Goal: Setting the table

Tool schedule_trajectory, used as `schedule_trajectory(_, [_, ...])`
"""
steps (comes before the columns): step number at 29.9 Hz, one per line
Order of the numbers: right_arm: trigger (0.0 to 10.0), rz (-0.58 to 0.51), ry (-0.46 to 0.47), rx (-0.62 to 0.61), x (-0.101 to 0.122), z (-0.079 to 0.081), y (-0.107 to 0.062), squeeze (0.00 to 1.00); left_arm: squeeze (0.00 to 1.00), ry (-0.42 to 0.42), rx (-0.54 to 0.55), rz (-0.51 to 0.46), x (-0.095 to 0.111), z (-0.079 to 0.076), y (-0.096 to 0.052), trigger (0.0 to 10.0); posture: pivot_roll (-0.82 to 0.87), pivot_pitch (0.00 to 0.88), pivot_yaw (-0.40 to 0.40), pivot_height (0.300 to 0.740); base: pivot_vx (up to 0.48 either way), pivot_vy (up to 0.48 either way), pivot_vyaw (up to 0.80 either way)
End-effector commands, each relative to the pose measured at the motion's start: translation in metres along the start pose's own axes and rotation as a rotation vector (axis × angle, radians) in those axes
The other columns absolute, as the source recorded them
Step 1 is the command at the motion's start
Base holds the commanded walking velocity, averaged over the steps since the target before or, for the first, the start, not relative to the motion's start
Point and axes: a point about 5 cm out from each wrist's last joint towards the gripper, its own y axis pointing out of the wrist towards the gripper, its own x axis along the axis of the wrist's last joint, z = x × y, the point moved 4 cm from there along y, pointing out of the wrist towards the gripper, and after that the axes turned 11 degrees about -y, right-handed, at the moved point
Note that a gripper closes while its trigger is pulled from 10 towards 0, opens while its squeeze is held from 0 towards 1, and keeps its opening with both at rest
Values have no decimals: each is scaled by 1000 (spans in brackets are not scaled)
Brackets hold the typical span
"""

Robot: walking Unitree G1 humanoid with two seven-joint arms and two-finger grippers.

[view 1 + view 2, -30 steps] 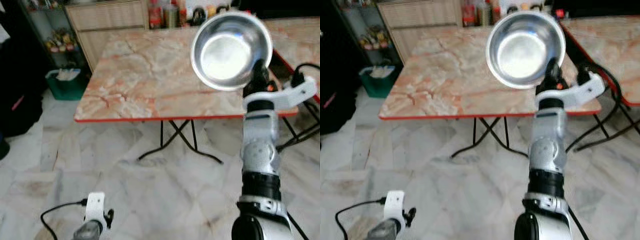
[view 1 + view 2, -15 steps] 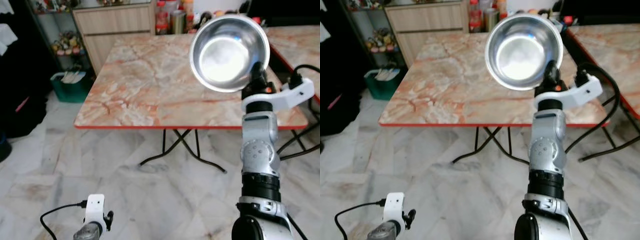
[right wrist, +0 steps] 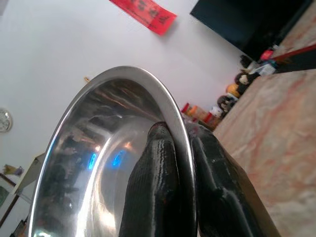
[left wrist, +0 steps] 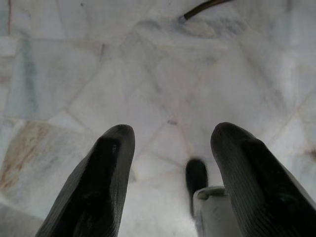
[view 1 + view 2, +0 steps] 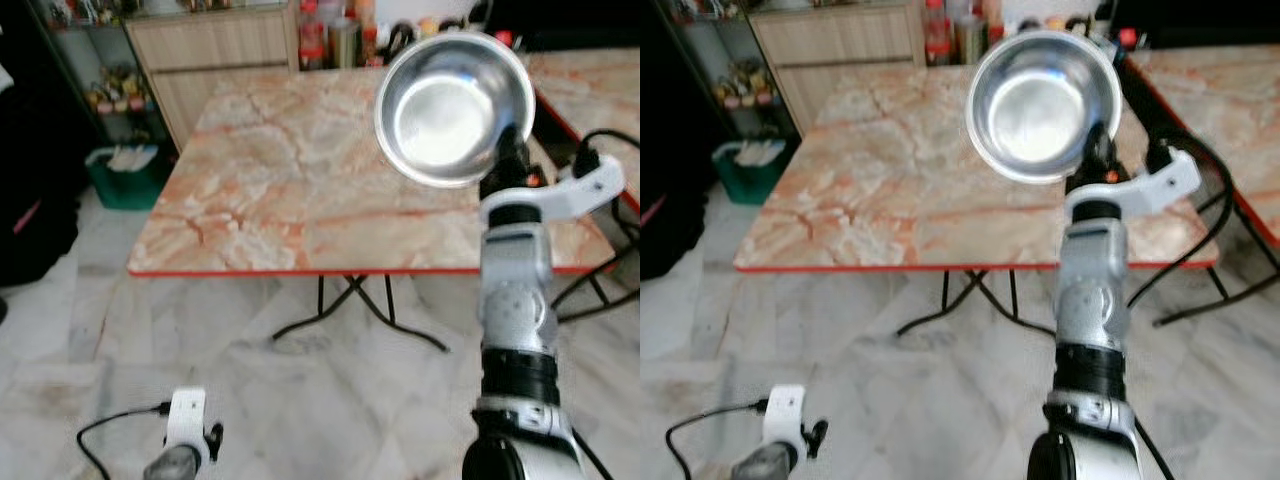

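Note:
A shiny steel bowl [image 5: 452, 106] is held up on edge in front of me, its hollow facing me. My right gripper [image 5: 513, 148] is shut on the bowl's rim [image 3: 178, 129], one finger [image 3: 157, 177] inside and one outside. Beyond it stands a marble-patterned folding table [image 5: 290, 180] with a red edge and a bare top. My left gripper [image 4: 170, 163] hangs low over the floor, open, with nothing between its fingers.
A second table [image 5: 590, 75] of the same kind stands at the right. A wooden cabinet [image 5: 215, 55] and bottles [image 5: 325, 35] line the back wall. A green basket [image 5: 128, 172] sits on the floor at the left. Cables [image 5: 610, 140] trail beside the right table's legs.
The camera has shifted a little, so the table sits slightly nearer and lower in view. The bowl stays held in the right gripper at the same height.

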Motion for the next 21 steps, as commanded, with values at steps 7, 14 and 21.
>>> schedule_trajectory(7, [10000, 25, 4, 39, -6, 16, 1, 0, 0, 4, 31, 20, -5, 13, -2, 10000, -32, 89, 51, 740, 331, 0, 0])
schedule_trajectory(14, [10000, 100, -74, 38, -20, 11, -5, 0, 0, 3, 30, 26, -6, 11, -2, 10000, -31, 90, 48, 740, 328, 0, 0])
schedule_trajectory(21, [10000, 125, -97, 39, -26, 10, -9, 0, 0, 3, 30, 30, -7, 11, -2, 10000, -31, 90, 45, 740, 326, 0, 0])
